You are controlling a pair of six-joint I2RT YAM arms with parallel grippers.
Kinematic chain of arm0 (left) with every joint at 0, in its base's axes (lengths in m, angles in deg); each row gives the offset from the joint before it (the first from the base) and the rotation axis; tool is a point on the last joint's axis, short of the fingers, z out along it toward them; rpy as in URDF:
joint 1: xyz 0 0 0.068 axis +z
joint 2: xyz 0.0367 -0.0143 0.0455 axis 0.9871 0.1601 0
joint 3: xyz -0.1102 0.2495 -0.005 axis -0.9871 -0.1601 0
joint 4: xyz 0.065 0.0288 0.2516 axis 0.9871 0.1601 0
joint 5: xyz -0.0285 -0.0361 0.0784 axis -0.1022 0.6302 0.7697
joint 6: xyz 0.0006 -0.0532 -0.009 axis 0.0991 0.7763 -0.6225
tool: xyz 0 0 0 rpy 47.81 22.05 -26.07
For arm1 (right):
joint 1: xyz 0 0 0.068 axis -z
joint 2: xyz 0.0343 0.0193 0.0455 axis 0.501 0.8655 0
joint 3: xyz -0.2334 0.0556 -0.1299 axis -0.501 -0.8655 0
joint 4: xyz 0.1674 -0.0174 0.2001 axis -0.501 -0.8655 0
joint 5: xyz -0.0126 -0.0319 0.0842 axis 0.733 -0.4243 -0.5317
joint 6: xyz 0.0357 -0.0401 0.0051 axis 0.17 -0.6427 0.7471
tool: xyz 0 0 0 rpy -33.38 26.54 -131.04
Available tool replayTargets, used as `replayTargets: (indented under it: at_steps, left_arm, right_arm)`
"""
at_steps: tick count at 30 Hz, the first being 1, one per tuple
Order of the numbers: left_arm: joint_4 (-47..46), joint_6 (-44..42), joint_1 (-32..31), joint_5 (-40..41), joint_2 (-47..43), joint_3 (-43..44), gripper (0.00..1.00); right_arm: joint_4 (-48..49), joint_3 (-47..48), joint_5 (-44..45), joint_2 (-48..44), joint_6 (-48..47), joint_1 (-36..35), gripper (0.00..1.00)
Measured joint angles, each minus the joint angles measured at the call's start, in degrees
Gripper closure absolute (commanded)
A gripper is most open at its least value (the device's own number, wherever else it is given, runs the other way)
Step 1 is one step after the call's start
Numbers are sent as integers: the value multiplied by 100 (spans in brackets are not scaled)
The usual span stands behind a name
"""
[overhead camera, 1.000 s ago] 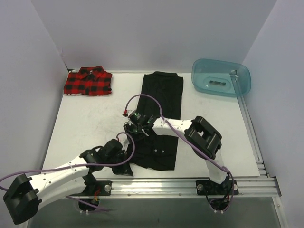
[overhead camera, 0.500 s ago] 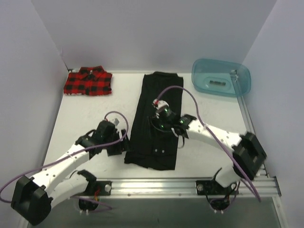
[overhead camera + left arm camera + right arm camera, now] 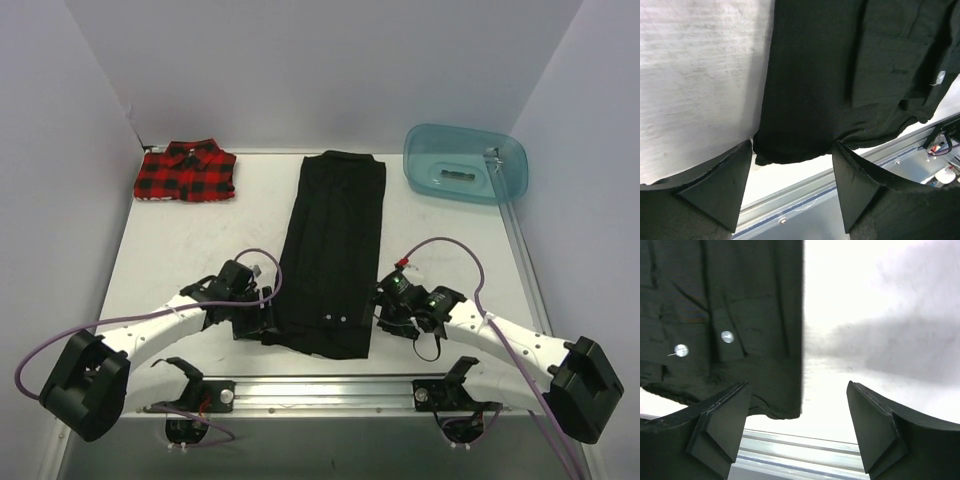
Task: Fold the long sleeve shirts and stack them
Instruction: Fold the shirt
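The black long sleeve shirt [image 3: 332,250] lies flat as a long narrow strip down the middle of the table, small white buttons [image 3: 727,336] near its hem. The red-and-black plaid shirt [image 3: 186,172] lies folded at the far left corner. My left gripper [image 3: 262,318] stands open at the black shirt's near left corner, and the hem [image 3: 790,150] shows between its fingers. My right gripper [image 3: 385,310] stands open at the near right corner, the shirt's edge [image 3: 785,365] just inside its left finger. Neither grips the cloth.
A translucent teal tub [image 3: 465,163] stands at the far right. An aluminium rail [image 3: 400,385] runs along the table's near edge, just past the shirt's hem. White walls close in the left, back and right sides.
Both grippers opened and let go of the black shirt. The right arm swung back from across the shirt to its right side. The left gripper moved to the near left corner.
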Motion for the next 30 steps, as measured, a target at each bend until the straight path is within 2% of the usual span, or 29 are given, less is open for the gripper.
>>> replayTargets:
  at_steps: [5,10,14,17,22,23,24,26,30]
  left_arm:
    - [-271,101,-83,-229,136,-109,31]
    - [-566,223,-181,-376,195,-219,36]
    - [-717,321,-315,-444,262,-260,46]
    - [-754,374,-389,-470,243,-337,54]
    - [-713,457,-435,-466,42,-459,70]
    - [-702,470,-455,-468,-13,-459,76]
    - [-702,490,-470,-468,-72,-459,79]
    - [-697,549,-527,-479,-216,-461,88]
    - [-638,660,-719,-529,-514,-455,94]
  right_arm:
    - [13,-157,-111,20,516,7,25]
    - [505,-398,-531,409,804,9,29]
    - [1064,-437,-1016,634,1008,4,32]
    - [1432,-481,-1314,785,1106,2,39]
    - [1703,-612,-1596,874,1117,-2,64]
    - [1714,-647,-1639,876,1099,-2,79]
    - [1714,-678,-1665,876,1060,-2,87]
    - [1657,-739,-1683,874,1021,0,98]
    - [1458,-765,-1707,761,883,0,100]
